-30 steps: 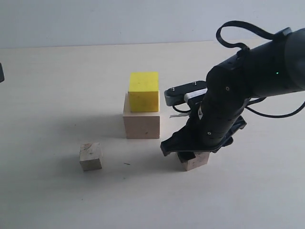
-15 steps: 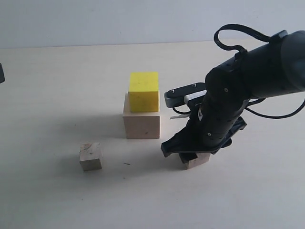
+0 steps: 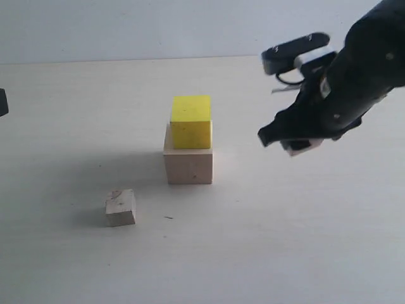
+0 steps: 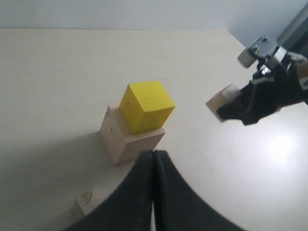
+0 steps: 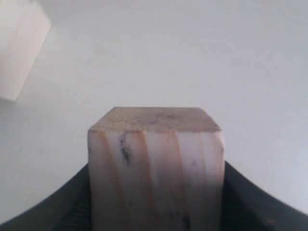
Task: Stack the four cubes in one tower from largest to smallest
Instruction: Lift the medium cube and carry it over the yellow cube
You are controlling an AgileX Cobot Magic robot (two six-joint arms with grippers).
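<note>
The bright yellow cube (image 3: 190, 121) sits on the largest pale wood cube (image 3: 188, 164), a little askew in the left wrist view, yellow cube (image 4: 146, 105) over pale cube (image 4: 126, 140). My right gripper (image 3: 297, 143) hangs in the air to the right of this pair, shut on the grainy wood cube (image 3: 300, 146), which fills the right wrist view as a streaked block (image 5: 156, 159). The smallest wood cube (image 3: 120, 208) lies alone on the table at the front left. My left gripper (image 4: 154, 154) is shut and empty, apart from the stack.
The pale table (image 3: 266, 240) runs to a far edge against a light wall. A dark bit of the left arm (image 3: 2, 101) shows at the left edge of the exterior view.
My right gripper has lifted the grainy wood cube off the table and carried it up and to the right. The stack and the small cube have not moved.
</note>
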